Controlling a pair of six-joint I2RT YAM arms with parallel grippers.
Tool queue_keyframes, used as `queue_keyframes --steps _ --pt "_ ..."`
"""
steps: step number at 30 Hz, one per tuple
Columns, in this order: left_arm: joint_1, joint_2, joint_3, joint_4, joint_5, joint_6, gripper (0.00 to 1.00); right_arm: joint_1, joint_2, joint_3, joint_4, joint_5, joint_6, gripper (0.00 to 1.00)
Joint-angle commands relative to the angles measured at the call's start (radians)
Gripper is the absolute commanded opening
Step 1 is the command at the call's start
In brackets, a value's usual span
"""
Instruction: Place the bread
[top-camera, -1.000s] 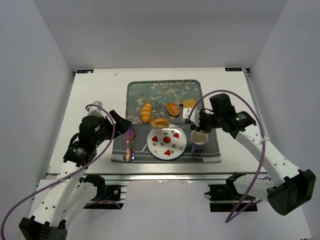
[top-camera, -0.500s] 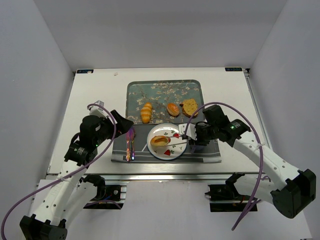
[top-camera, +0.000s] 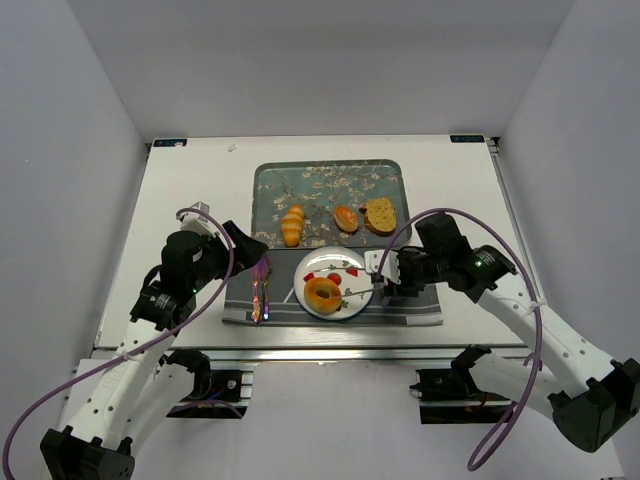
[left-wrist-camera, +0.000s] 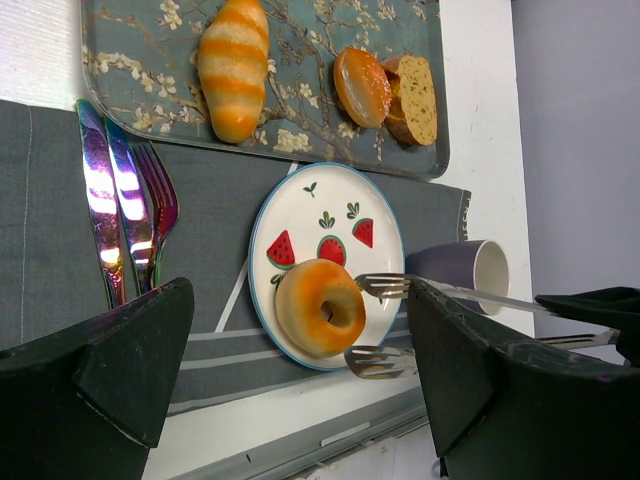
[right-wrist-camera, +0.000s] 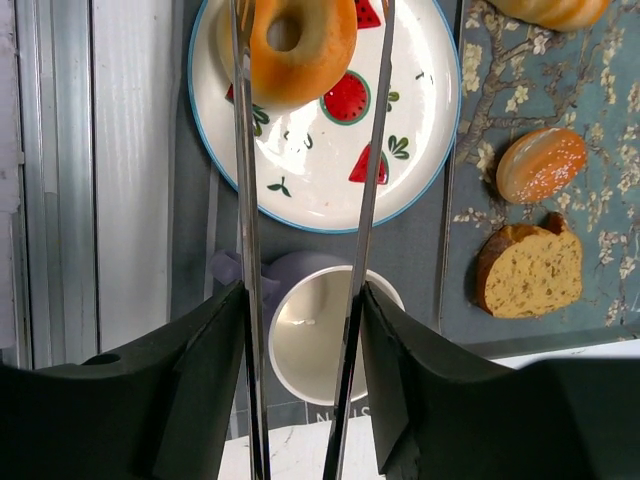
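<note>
The bread (top-camera: 322, 295), a golden-brown ring with a hole, lies on the near-left part of the white watermelon-print plate (top-camera: 300, 270). It also shows in the left wrist view (left-wrist-camera: 320, 307) and the right wrist view (right-wrist-camera: 290, 40). My right gripper (top-camera: 388, 272) (right-wrist-camera: 305, 300) is shut on metal tongs (right-wrist-camera: 368, 180). The tongs' arms are spread and their forked tips (left-wrist-camera: 385, 287) sit at the bread's right side. My left gripper (top-camera: 247, 250) is open and empty above the placemat's left part.
A floral tray (top-camera: 270, 185) behind the plate holds a ridged roll (top-camera: 292, 224), a small bun (top-camera: 345, 217) and a bread slice (top-camera: 379, 214). A purple mug (right-wrist-camera: 335, 335) stands right of the plate, under my right gripper. Cutlery (top-camera: 260, 285) lies on the grey placemat (top-camera: 420, 312).
My right gripper brought the bread in the tongs from the plate's far edge down to its near-left part. The bread now lies flat and the tongs have spread.
</note>
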Motion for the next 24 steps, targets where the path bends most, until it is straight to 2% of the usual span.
queue_keyframes --steps 1,4,6,7,8,9,11,12,14,15,17,18,20,24 --pt "0.005 0.0 0.003 0.017 0.008 0.009 0.96 0.004 -0.04 0.023 -0.019 -0.041 0.012 0.52" --pt "0.005 -0.001 0.003 0.014 0.005 0.011 0.96 0.003 -0.059 0.038 -0.01 -0.053 0.04 0.5" --pt "0.003 0.0 0.003 0.017 0.005 0.011 0.96 -0.003 -0.062 0.049 0.028 -0.035 0.135 0.48" --pt "0.003 0.0 0.003 0.019 0.007 0.009 0.96 -0.013 -0.059 0.051 0.098 -0.003 0.187 0.46" --pt "0.003 0.0 0.003 0.021 0.01 0.009 0.96 -0.049 -0.052 0.052 0.134 0.015 0.304 0.43" --pt "0.003 0.006 0.003 0.022 0.01 0.009 0.96 -0.075 -0.034 0.058 0.165 0.029 0.357 0.34" --pt "0.003 0.006 0.008 0.022 0.013 0.009 0.96 -0.158 -0.008 0.071 0.211 0.002 0.431 0.26" --pt "0.003 0.008 0.008 0.021 0.011 0.011 0.96 -0.269 0.021 0.075 0.222 -0.024 0.496 0.2" --pt "0.003 0.006 0.009 0.019 0.011 0.014 0.96 -0.389 0.056 0.092 0.235 -0.093 0.548 0.17" --pt "0.003 0.006 0.009 0.016 0.008 0.014 0.96 -0.498 0.076 0.098 0.246 -0.104 0.569 0.14" --pt "0.003 0.002 0.003 0.017 0.007 0.016 0.96 -0.601 0.124 0.1 0.271 -0.129 0.617 0.13" --pt "0.005 -0.001 0.002 0.019 0.008 0.014 0.96 -0.696 0.157 0.097 0.303 -0.126 0.633 0.13" --pt "0.005 -0.001 -0.007 0.025 0.011 0.014 0.96 -0.8 0.191 0.06 0.361 -0.078 0.689 0.13" --pt "0.005 0.006 -0.007 0.033 0.016 0.014 0.96 -0.895 0.326 -0.012 0.476 -0.02 0.724 0.12"
